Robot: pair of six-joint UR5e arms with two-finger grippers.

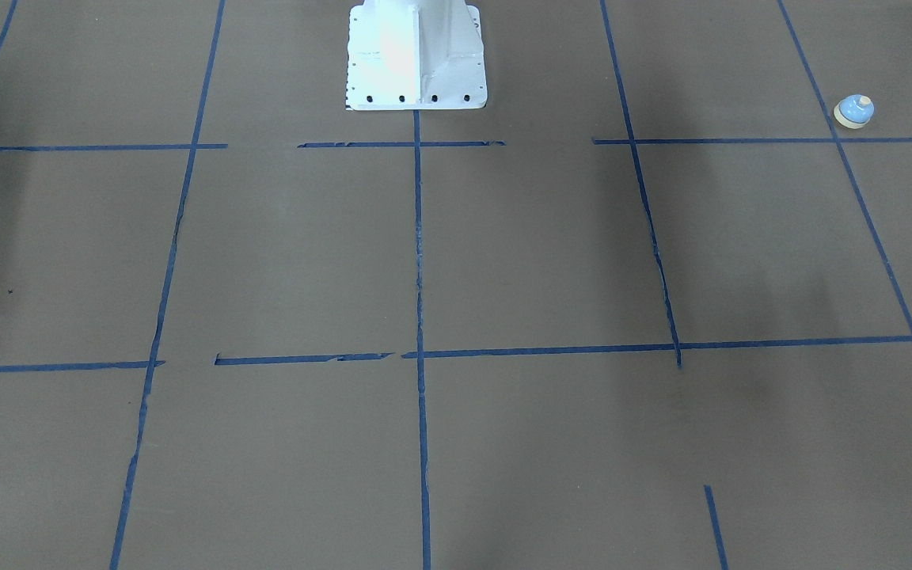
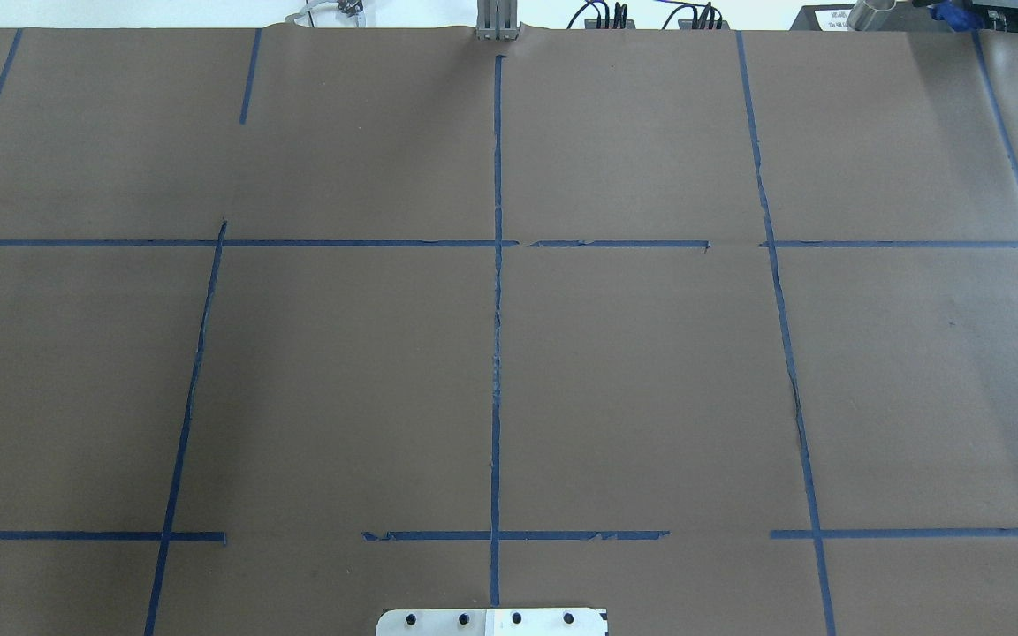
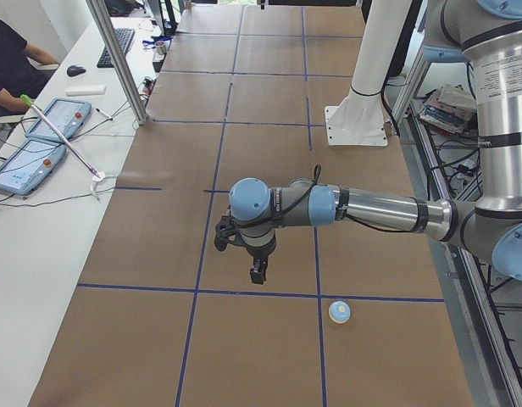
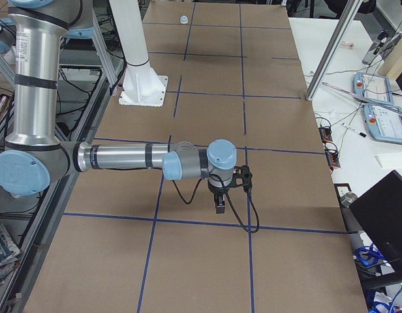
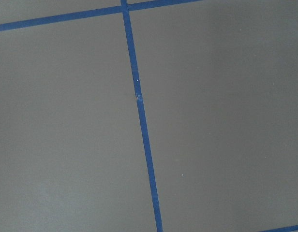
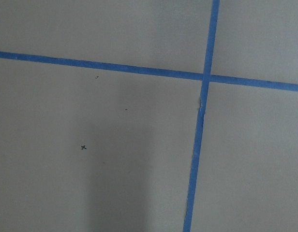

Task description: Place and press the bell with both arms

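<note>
The left arm (image 3: 380, 212) stretches its forearm out level, wrist bent so the left gripper (image 3: 258, 277) points straight down. The right arm (image 4: 119, 157) holds a like pose, right gripper (image 4: 220, 208) hanging downward. Both grippers are wide open.

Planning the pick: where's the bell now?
Front-facing view, upper right: the bell sits on the robot's left, beside a blue tape crossing, near the left gripper.

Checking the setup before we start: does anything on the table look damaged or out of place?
Only the blue tape grid looks odd: several of its lines are ragged and torn, with gaps. The bell stands upright, and nothing is spilled.
</note>
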